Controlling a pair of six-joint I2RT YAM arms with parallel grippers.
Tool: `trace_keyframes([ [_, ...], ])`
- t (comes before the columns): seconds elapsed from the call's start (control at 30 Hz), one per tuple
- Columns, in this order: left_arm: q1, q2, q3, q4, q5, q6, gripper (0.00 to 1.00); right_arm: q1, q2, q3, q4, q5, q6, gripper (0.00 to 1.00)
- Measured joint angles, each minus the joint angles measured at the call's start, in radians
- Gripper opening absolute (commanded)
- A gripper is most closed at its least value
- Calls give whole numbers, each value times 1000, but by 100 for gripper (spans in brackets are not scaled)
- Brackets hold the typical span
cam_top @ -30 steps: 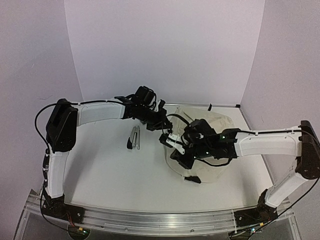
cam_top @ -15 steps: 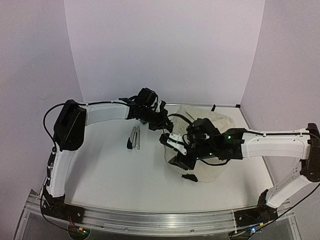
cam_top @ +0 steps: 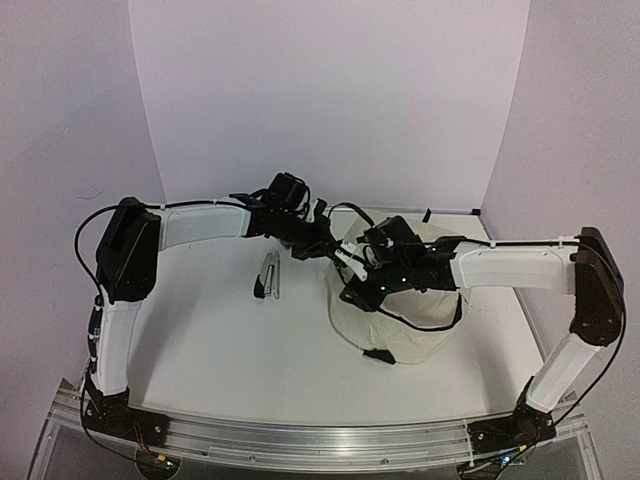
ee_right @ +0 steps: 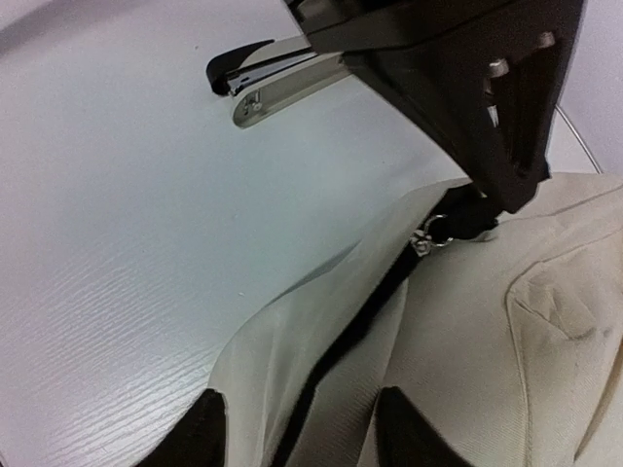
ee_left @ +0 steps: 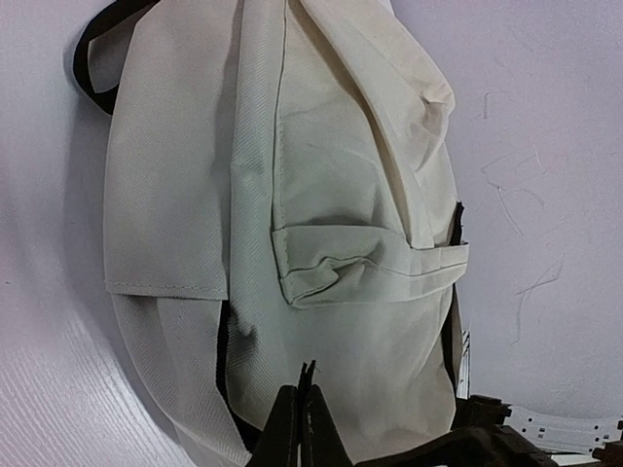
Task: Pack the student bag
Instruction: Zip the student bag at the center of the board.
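Note:
The cream student bag (cam_top: 410, 325) lies on the table to the right of centre, its black zipper line running along its left side. My left gripper (cam_top: 328, 248) is at the bag's far left corner, shut on the black zipper pull (ee_right: 428, 236) with its small metal ring. In the left wrist view the shut fingertips (ee_left: 307, 384) pinch that thin black tab in front of the bag (ee_left: 341, 195). My right gripper (ee_right: 302, 433) stands open astride the zipper edge of the bag (ee_right: 545, 389), one finger on each side of it and neither pressing it.
A black and silver stapler (cam_top: 268, 275) lies on the white table just left of the bag, close to both grippers; it also shows as the stapler (ee_right: 282, 83) in the right wrist view. White walls enclose the table at the back and sides.
My right gripper has gone from shut to open and moved back along the bag's left edge toward the left gripper. The left gripper has stayed shut on the pull.

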Motion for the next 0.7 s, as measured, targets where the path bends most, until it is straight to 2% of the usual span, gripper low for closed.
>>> trace_keyframes([
  [0.03,0,0,0,0,0,0,0,1,14,7,0,-4,5,2],
  [0.07,0,0,0,-1,0,0,0,2,23,11,0,-6,5,0],
  [0.23,-1,1,5,-13,-13,-2,0,10,25,13,-1,-2,5,0],
  [0.5,2,170,226,-89,18,-28,0,114,-93,-102,13,89,-18,0],
  [0.7,2,238,282,-142,54,-58,1,138,-119,-137,18,109,-10,0],
])
